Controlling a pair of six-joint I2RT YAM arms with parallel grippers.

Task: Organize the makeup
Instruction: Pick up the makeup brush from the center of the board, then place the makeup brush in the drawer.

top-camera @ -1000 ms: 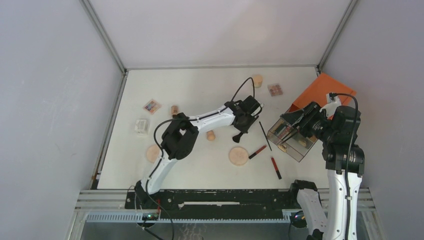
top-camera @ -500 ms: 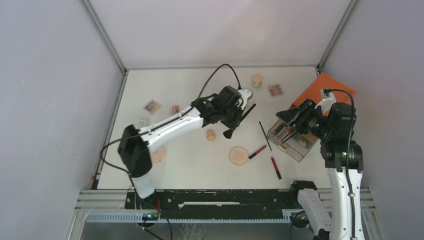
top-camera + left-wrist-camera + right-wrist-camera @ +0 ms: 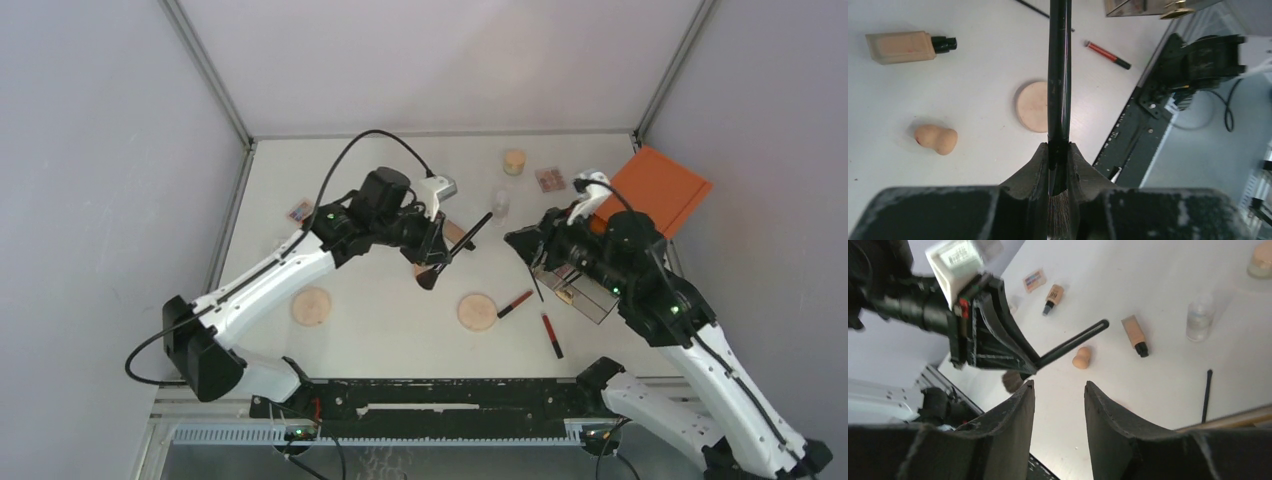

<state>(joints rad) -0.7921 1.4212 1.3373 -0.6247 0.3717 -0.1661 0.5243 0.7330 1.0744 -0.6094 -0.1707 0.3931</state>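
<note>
Left tool (image 3: 1058, 152) clamped on long black makeup brush (image 3: 1059, 75), held above white table (image 3: 973, 70). Right tool (image 3: 1058, 387), jaws apart, faces handle. Step: likely handover. Next: right must close on handle before left releases.

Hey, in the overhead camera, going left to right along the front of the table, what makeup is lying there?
left tan disc → right tan disc → slanted red pencil → red-and-black pencil
</note>
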